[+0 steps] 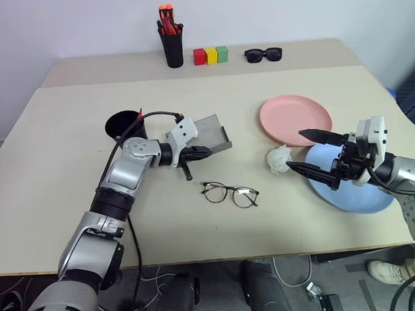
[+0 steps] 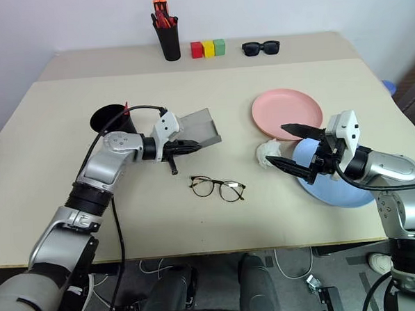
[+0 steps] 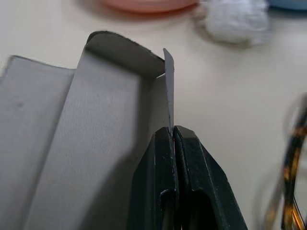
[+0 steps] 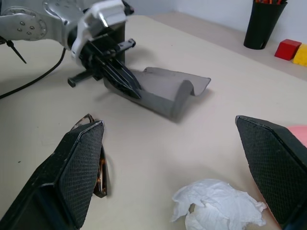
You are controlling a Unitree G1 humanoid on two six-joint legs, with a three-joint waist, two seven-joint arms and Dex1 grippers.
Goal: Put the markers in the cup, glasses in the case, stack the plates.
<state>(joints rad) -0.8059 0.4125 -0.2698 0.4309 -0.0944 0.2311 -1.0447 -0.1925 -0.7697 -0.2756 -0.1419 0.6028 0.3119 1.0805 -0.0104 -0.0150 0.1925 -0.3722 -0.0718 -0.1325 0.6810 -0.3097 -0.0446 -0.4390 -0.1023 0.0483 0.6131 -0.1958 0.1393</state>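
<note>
The grey case [image 1: 210, 133] lies open in the middle of the table, and my left gripper [image 1: 204, 153] is shut on the thin edge of its side wall [image 3: 166, 86]. The wire-frame glasses [image 1: 230, 194] lie folded on the table just in front of the case. Behind my left arm stands the wide black cup [image 1: 124, 123], with a marker's red tip [image 1: 140, 113] at its rim. The pink plate [image 1: 295, 120] sits to the right. The blue plate [image 1: 356, 193] lies nearer, partly under my right gripper [image 1: 295, 149], which hangs open and holds nothing.
A crumpled white tissue [image 1: 279, 159] lies between the plates and the glasses, close to my right fingertips. At the back stand a tall black pen cup [image 1: 172, 42], three coloured blocks [image 1: 210, 55] and black sunglasses [image 1: 263, 54].
</note>
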